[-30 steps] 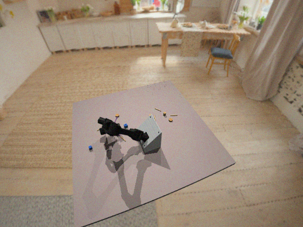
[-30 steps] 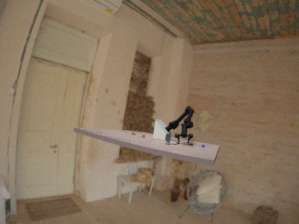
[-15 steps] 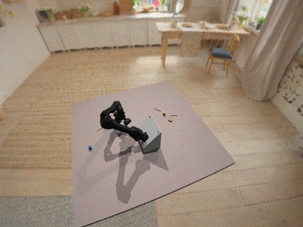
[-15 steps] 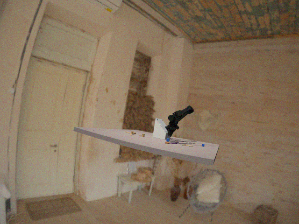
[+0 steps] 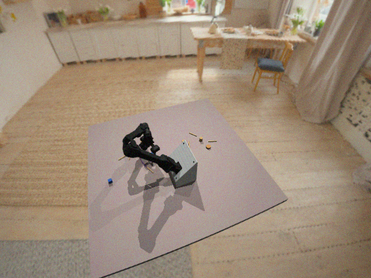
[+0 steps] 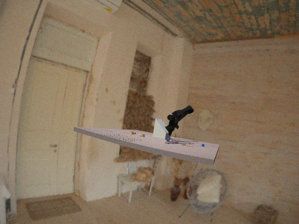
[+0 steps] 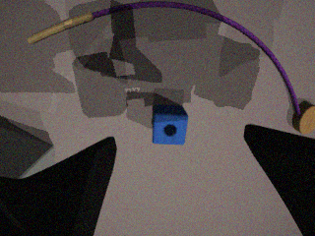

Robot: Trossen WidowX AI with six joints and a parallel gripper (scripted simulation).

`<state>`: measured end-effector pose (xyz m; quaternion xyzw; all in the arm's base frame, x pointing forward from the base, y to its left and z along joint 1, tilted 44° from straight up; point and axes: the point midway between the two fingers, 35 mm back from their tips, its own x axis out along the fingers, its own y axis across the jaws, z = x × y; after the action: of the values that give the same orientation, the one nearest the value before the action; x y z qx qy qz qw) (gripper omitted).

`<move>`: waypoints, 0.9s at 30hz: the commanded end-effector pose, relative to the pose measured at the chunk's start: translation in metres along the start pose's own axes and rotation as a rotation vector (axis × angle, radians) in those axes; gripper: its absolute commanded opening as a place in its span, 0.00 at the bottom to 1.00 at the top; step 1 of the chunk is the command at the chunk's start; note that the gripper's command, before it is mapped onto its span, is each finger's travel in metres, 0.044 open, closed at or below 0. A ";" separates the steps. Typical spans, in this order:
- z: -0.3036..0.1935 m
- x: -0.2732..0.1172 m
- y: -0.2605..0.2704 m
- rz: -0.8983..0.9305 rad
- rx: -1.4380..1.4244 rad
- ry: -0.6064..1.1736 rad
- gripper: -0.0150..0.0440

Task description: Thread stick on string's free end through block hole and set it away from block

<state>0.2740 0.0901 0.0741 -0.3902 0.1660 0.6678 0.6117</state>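
Note:
The blue block (image 7: 170,138) (image 6: 167,140) stands on the table with its dark round hole facing the wrist camera. The wooden stick (image 7: 60,28) (image 5: 149,169) lies at the upper left of the wrist view, on the end of the purple string (image 7: 162,5). The string curves behind the block to the round wooden button (image 7: 307,119) at the right edge. It is not through the hole. My gripper (image 7: 181,138) is wide open and empty, pointing down; the block shows between its fingertips, lower down. Its fingers are mostly hidden in the top and exterior views.
The arm's slanted grey stand (image 5: 186,157) (image 6: 159,130) is close to the block. A small blue cube (image 5: 109,180) (image 6: 202,145) lies apart. Loose sticks (image 5: 192,134) (image 5: 212,141) and wooden discs (image 5: 200,139) (image 5: 208,146) lie beyond the stand; another stick (image 5: 121,157) lies behind the arm.

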 end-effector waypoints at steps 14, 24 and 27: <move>-0.006 -0.007 0.003 0.006 1.601 -0.003 1.00; -0.008 -0.010 0.004 0.008 2.169 -0.001 1.00; -0.009 -0.011 0.004 0.008 2.339 0.000 1.00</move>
<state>0.2732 0.0817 0.0759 0.1339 0.5776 0.3730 0.7137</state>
